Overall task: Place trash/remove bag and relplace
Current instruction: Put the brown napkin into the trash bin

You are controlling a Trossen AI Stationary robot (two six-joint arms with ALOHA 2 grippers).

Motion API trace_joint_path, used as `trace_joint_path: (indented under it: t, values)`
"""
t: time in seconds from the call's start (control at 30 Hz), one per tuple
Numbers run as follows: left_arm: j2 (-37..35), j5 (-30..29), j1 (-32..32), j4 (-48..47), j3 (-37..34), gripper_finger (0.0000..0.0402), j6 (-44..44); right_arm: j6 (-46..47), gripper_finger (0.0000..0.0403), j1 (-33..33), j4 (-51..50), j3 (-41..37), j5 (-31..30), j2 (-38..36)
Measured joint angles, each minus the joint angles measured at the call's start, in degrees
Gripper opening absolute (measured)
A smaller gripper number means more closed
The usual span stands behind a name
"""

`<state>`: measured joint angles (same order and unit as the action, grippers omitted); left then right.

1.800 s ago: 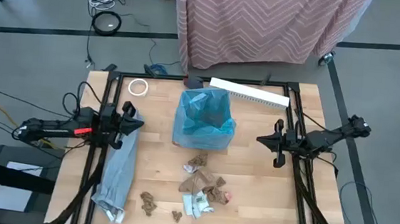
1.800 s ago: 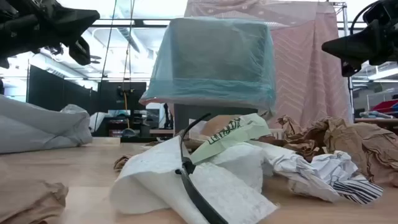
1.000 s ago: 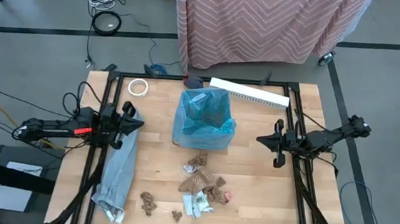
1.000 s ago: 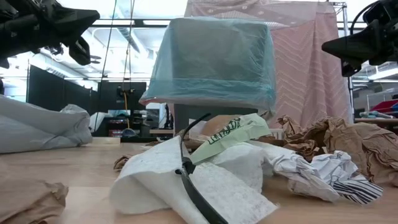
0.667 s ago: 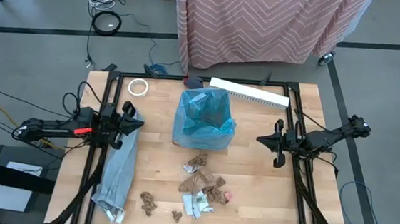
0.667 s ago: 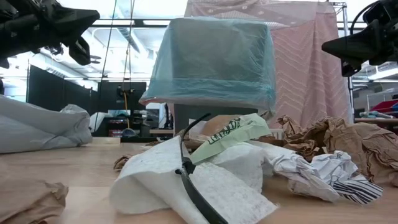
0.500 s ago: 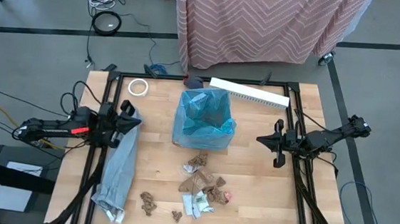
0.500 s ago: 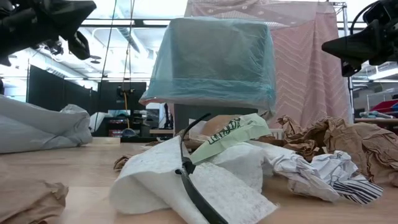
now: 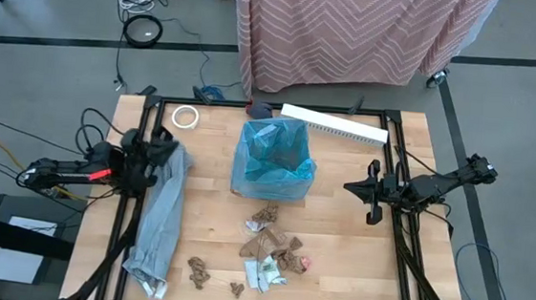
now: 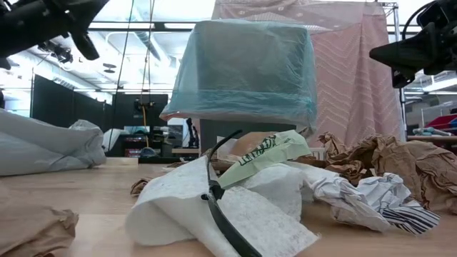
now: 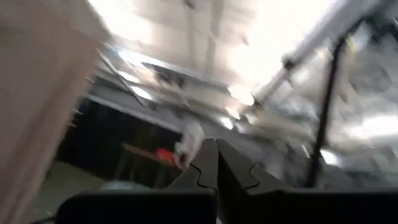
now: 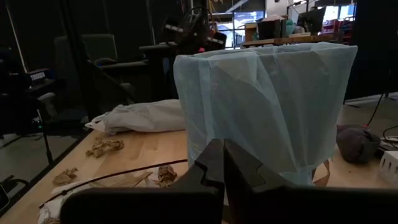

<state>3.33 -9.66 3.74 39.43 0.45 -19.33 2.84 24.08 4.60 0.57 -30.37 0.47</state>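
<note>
1. Two robot arms sit at the sides of the wooden table (image 9: 336,261), one on the left and one on the right.
2. The blue bag (image 9: 274,160) lines the small bin near the middle of the table, toward the back. Its top edge is folded over the rim of the bin.
3. The trash (image 9: 273,249) lies in a loose pile on the table in front of the bin. It is brown paper scraps and white wrapper bits with some red.
4. A few more brown scraps (image 9: 199,272) lie near the front edge, a bit to the left.
5. The left gripper (image 9: 165,152) is up in the air at the left side. Its fingers are pressed together and hold nothing.
6. A pale grey bag (image 9: 157,220) lies flat on the table just under and in front of it.
7. The right gripper (image 9: 372,190) is at the right side, pointing at the bin. Its fingers are pressed together too and hold nothing.
</note>
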Motion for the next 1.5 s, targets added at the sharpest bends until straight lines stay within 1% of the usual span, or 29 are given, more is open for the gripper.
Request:
trace_joint_path:
  t: [0.07,0.17,0.27,0.33,0.47,0.57,0.63,0.7,0.87,0.97,1.03,1.13,1.17,1.27,1.33,1.4,1.5]
  values:
    - [0.07,-3.13,0.03,0.82,0.0,0.0006,-2.52,-0.01,0.0004,0.0,0.0,0.01,0.0,-0.01]
    - [0.07,-3.06,-0.02,1.58,0.02,0.0006,-7.58,-0.01,0.0004,-0.01,0.0,-0.01,0.0,-0.02]
    - [0.07,-3.0,0.0,1.61,0.0,0.0006,-16.23,-0.01,0.0004,-0.01,0.0,0.0,-0.02,-0.01]
    - [0.09,-3.05,0.0,2.04,0.02,0.0006,-20.21,0.0,0.0004,-0.21,0.01,0.0,-0.02,0.0]
    - [0.07,-4.23,0.0,4.9,0.0,0.0006,-21.74,-0.01,0.0004,-0.29,0.02,0.01,-0.02,-0.02]
    - [0.04,-4.34,0.0,6.24,0.01,0.0006,-20.24,0.5,0.0004,-0.34,1.96,0.0,-0.15,0.0]
    - [0.04,-6.05,-0.01,6.2,0.0,0.0006,-16.3,0.54,0.0004,-0.6,5.82,0.01,-1.46,0.0]
    - [0.07,-7.79,0.0,5.89,0.06,0.0006,-13.75,0.55,0.0004,-0.92,12.3,0.01,-2.99,0.0]
    - [1.96,-8.25,-0.02,5.79,2.8,0.0006,-13.79,0.63,0.0004,-1.43,33.62,-0.01,-3.88,-0.02]
    - [5.97,-8.25,-0.02,5.69,6.39,0.0006,-13.86,1.57,0.0004,-1.43,45.21,-0.01,-3.56,-0.02]
    - [9.58,-8.26,-0.02,5.69,9.4,0.0006,-13.87,1.33,0.0004,-1.45,50.23,-0.01,-2.08,-0.04]
    - [15.88,-8.75,-0.02,5.66,14.54,0.0006,-13.9,-3.48,0.0004,-1.45,51.49,-0.01,-0.2,-0.01]
    - [18.1,-8.75,-0.02,5.59,16.61,0.0006,-13.97,-3.64,0.0004,-1.44,51.87,-0.01,-0.7,0.0]
    - [24.08,-8.71,-0.02,5.68,23.99,0.0006,-14.2,-2.75,0.0004,-1.46,53.35,1.16,-4.74,0.02]
    - [27.23,-8.54,-0.02,5.8,29.15,0.0006,-10.99,-4.44,0.0004,-1.47,55.62,3.24,-4.84,0.0]
    - [29.87,-8.29,-0.02,5.53,34.18,0.0006,-4.13,-8.52,0.0004,-1.47,57.36,5.91,-4.78,-0.04]
    - [33.19,-8.07,-0.02,5.35,40.24,0.0006,5.4,-11.44,0.0004,-1.47,55.34,10.4,-3.81,-0.04]
